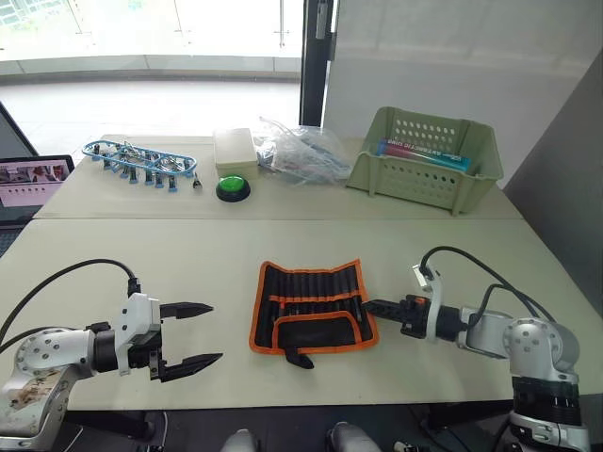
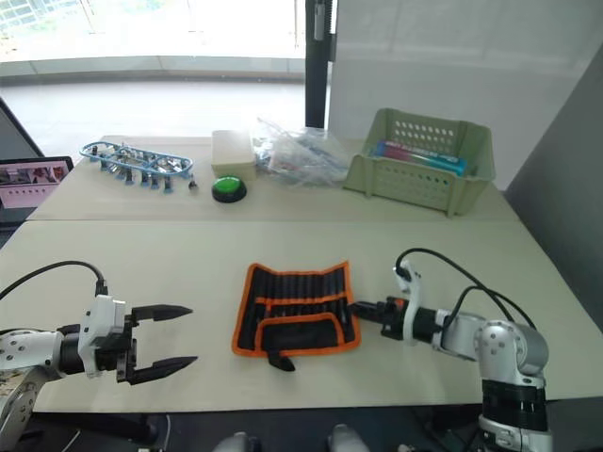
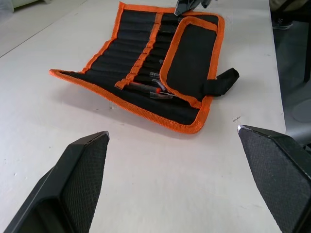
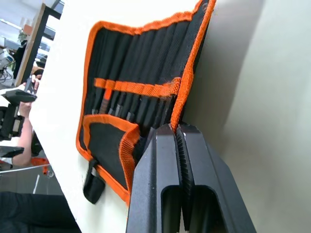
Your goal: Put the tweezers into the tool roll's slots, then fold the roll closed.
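The tool roll [image 1: 311, 306] lies unrolled on the near table, black with orange edging, its lower flap folded up and a black strap loop [image 1: 300, 359] at the front. Dark tweezers [image 3: 151, 90] sit in its slots under the orange strip [image 4: 136, 87]. My right gripper [image 1: 369, 305] is at the roll's right edge, its fingers pressed together on the orange edging [image 4: 181, 104], which stands slightly raised. Well to the left of the roll, my left gripper [image 1: 188, 334] hovers over bare table with its fingers wide open and nothing between them.
On the far table stand a green plastic basket [image 1: 424, 155], crumpled clear bags [image 1: 301, 151], a cream box [image 1: 235, 148], a green button [image 1: 233, 187] and a blue rack of clips [image 1: 139, 160]. A laptop screen [image 1: 33, 184] is at the far left.
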